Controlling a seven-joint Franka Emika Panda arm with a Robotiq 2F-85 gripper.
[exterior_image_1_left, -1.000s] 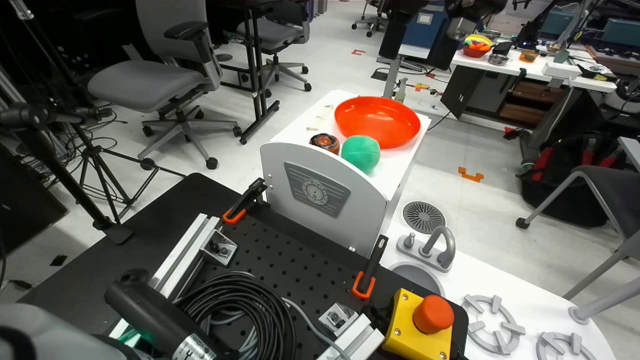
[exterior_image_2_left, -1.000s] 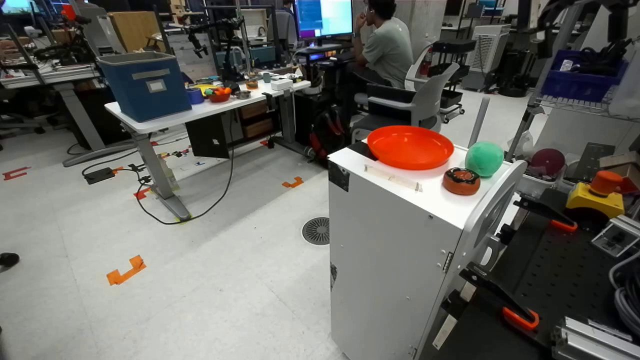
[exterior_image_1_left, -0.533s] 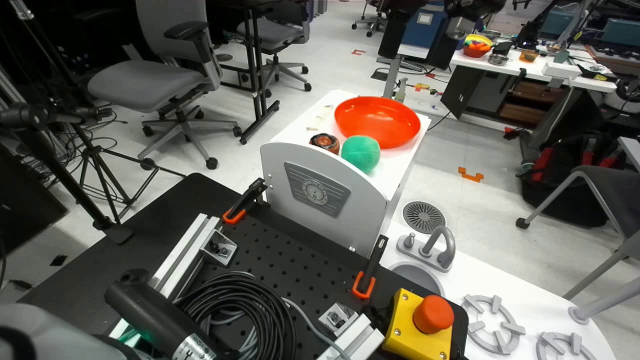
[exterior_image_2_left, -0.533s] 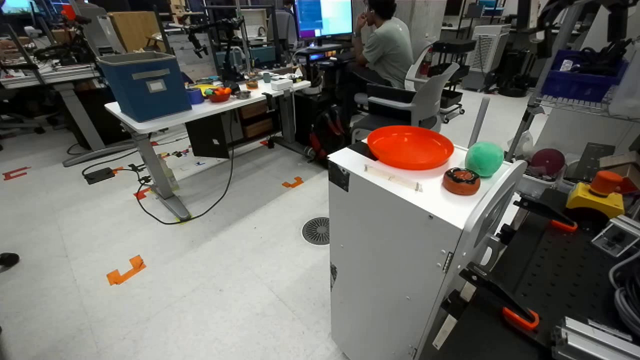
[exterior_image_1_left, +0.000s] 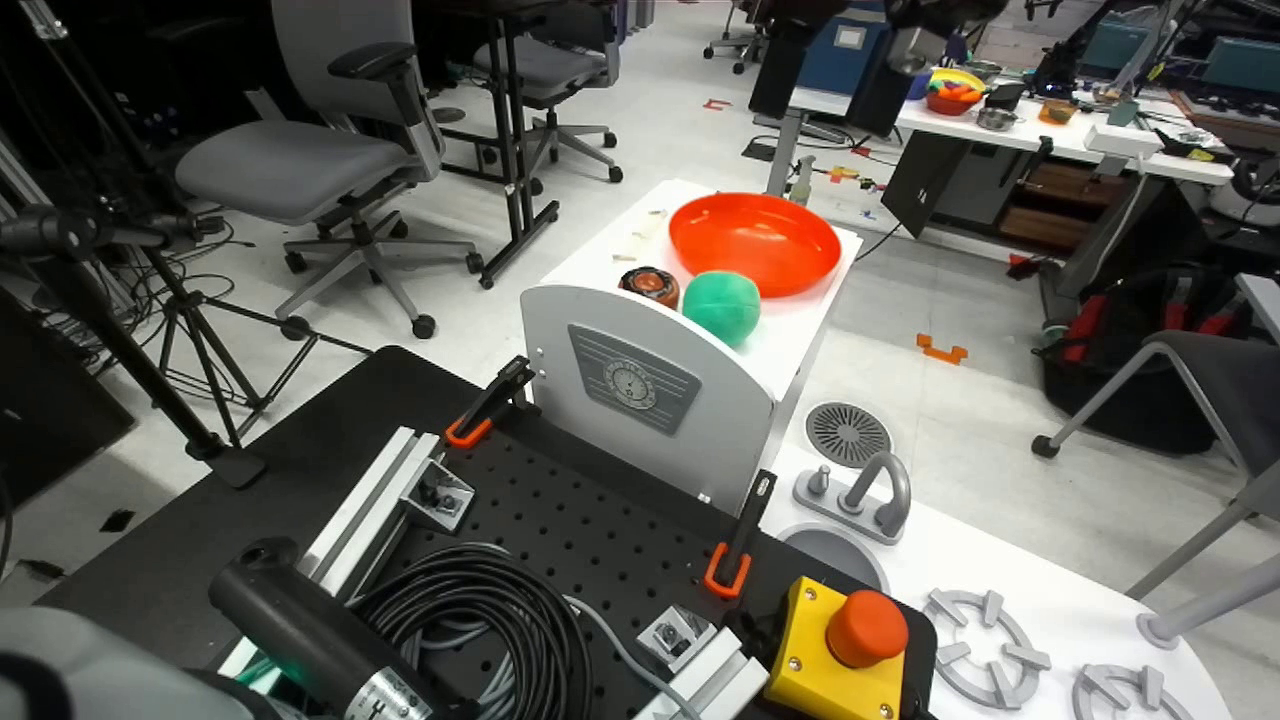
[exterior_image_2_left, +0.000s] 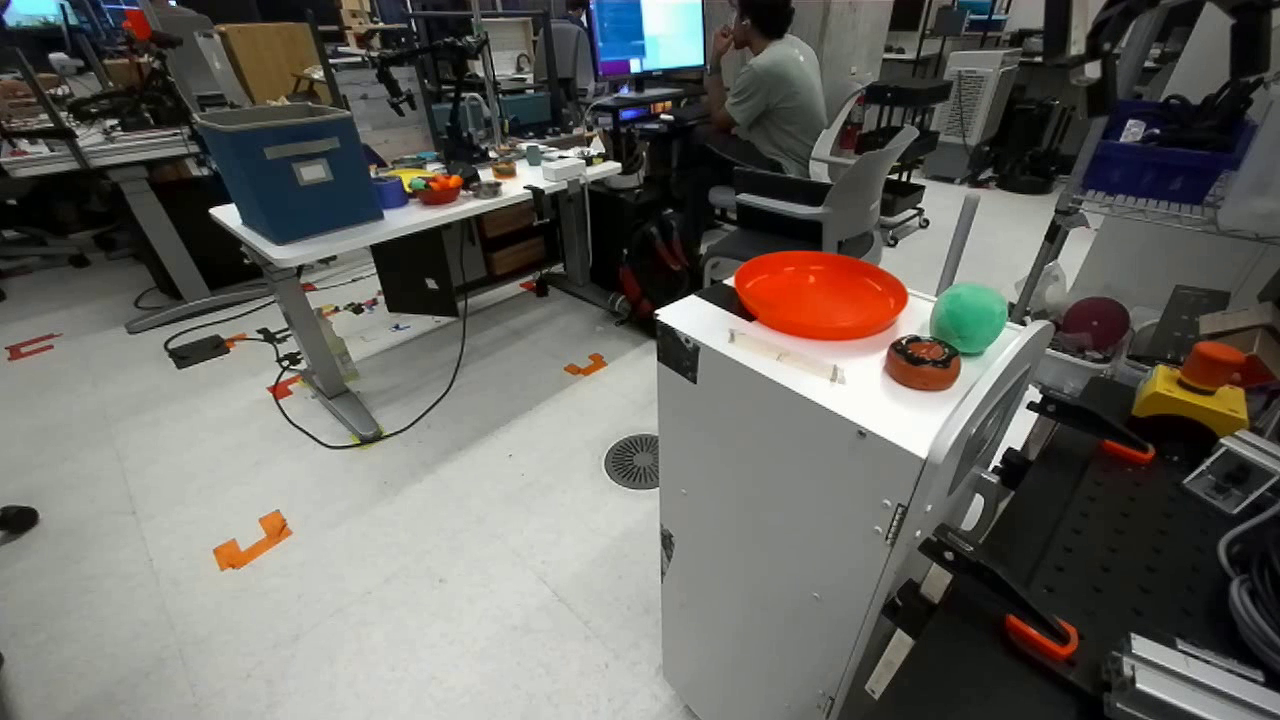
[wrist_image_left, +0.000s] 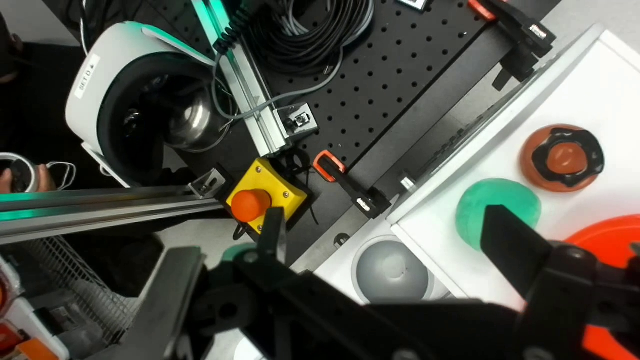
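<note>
Lab floor (exterior_image_2_left: 400, 600): pale and smooth, with orange tape (exterior_image_2_left: 255, 549) stuck on it and grey office chairs (exterior_image_1_left: 290, 165) standing about.
Desk (exterior_image_2_left: 415, 218): white, in the background, bearing a blue bin (exterior_image_2_left: 290, 180); farther off, a person (exterior_image_2_left: 775, 105) sits by a screen (exterior_image_2_left: 650, 38).
Black table (exterior_image_1_left: 590, 510): perforated on top, carrying a coil of cable (exterior_image_1_left: 555, 630) and a yellow box (exterior_image_1_left: 830, 685) with a red-orange button (exterior_image_1_left: 868, 628).
White cabinet (exterior_image_2_left: 770, 520): close against the black table, its grey end panel (exterior_image_1_left: 720, 420) standing along the table edge.
Clamps (exterior_image_1_left: 740, 530): 2, black and orange, set at the table edge beside the panel.
Red bowl (exterior_image_2_left: 820, 297): wide, shallow and upright, on the cabinet top toward the end away from the panel.
Green ball (exterior_image_2_left: 968, 317): on the cabinet top near the panel, with the red bowl just beyond it.
Brown toy (exterior_image_2_left: 923, 363): round, lying flat right beside the green ball, a dark wavy ring on its upper face; whether the 2 touch, I cannot tell.
Gripper (wrist_image_left: 386, 220): 2 black fingers (wrist_image_left: 511, 245) spread wide apart, with nothing in their hold; it hangs well above, only partly in sight at the top of both exterior views.
Sink basin (wrist_image_left: 372, 272): grey, showing between the fingers in the wrist view, where a fingertip also hides part of the green ball.
</note>
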